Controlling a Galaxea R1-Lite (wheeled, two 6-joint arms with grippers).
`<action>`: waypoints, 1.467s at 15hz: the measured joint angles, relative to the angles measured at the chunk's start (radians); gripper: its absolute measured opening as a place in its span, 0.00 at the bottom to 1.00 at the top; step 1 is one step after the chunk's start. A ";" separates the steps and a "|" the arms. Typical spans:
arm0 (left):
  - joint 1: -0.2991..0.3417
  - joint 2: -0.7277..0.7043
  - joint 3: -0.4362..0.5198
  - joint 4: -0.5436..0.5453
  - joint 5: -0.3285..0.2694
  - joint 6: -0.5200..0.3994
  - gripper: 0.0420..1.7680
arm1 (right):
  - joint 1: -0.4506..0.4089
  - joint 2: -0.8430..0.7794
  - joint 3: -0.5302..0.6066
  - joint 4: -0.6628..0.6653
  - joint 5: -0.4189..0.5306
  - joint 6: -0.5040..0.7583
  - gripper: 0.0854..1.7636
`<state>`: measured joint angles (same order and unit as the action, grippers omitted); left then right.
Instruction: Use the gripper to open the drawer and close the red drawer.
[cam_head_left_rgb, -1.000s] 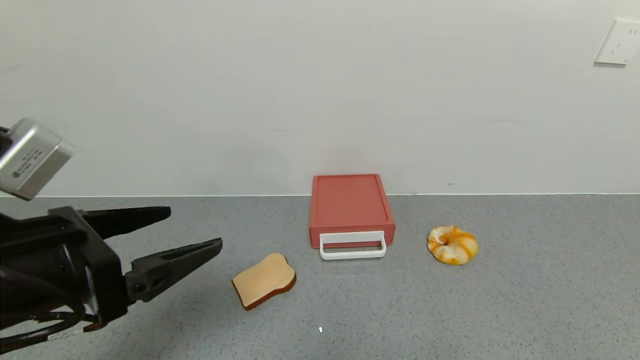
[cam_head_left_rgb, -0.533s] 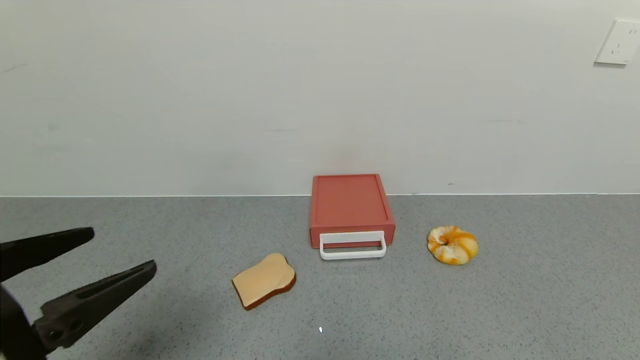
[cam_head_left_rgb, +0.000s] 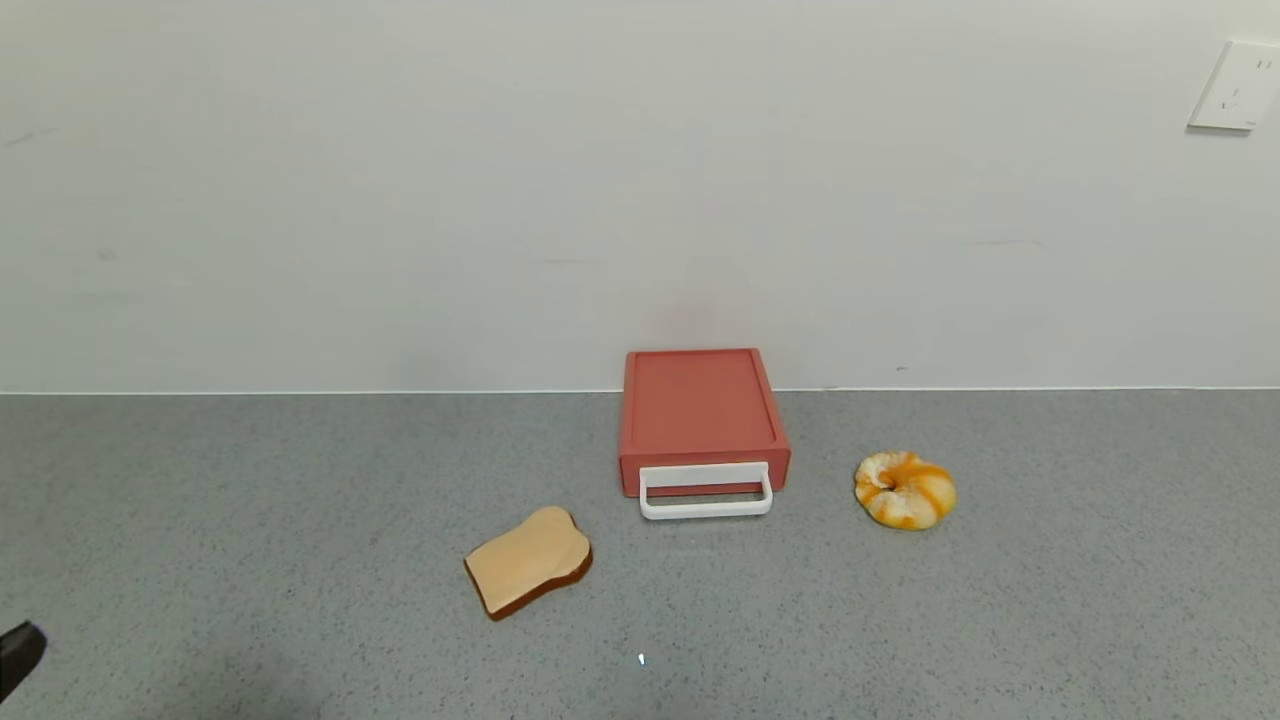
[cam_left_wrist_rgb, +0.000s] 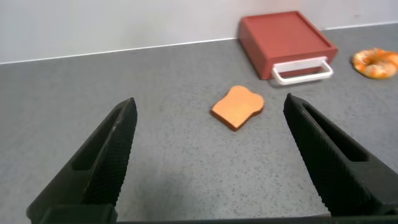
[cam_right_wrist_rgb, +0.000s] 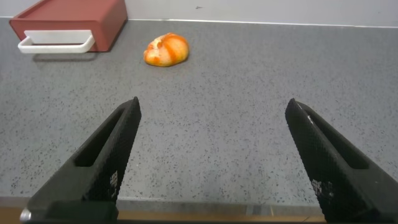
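The salmon-red drawer (cam_head_left_rgb: 700, 410) sits against the back wall, its tray pushed in and its white loop handle (cam_head_left_rgb: 706, 493) facing me. It also shows in the left wrist view (cam_left_wrist_rgb: 283, 43) and the right wrist view (cam_right_wrist_rgb: 71, 22). My left gripper (cam_left_wrist_rgb: 210, 109) is open and empty, high above the table at the front left, well short of the drawer; only one fingertip (cam_head_left_rgb: 18, 652) shows at the head view's left edge. My right gripper (cam_right_wrist_rgb: 212, 109) is open and empty over the table's front edge, out of the head view.
A bread slice (cam_head_left_rgb: 528, 572) lies on the grey table (cam_head_left_rgb: 900, 620) left of and nearer than the drawer. A yellow-orange bun (cam_head_left_rgb: 905, 488) lies to the drawer's right. A white wall plate (cam_head_left_rgb: 1235, 84) is on the wall at upper right.
My left gripper has drawn back to the left, almost out of the head view. The drawer, bread and bun have not moved.
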<state>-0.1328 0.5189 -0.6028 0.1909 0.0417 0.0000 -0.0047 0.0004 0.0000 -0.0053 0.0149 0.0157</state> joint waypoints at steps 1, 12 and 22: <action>0.021 -0.041 0.008 0.016 0.008 0.000 0.96 | 0.000 0.000 0.000 0.000 0.000 0.000 0.97; 0.128 -0.369 0.189 0.029 -0.005 0.015 0.96 | 0.000 0.000 0.000 0.000 0.000 0.000 0.97; 0.132 -0.498 0.539 -0.260 -0.054 0.063 0.97 | 0.000 0.000 0.000 0.000 0.000 0.000 0.97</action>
<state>-0.0009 0.0211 -0.0638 -0.0696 -0.0119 0.0634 -0.0047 0.0004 0.0000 -0.0053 0.0149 0.0153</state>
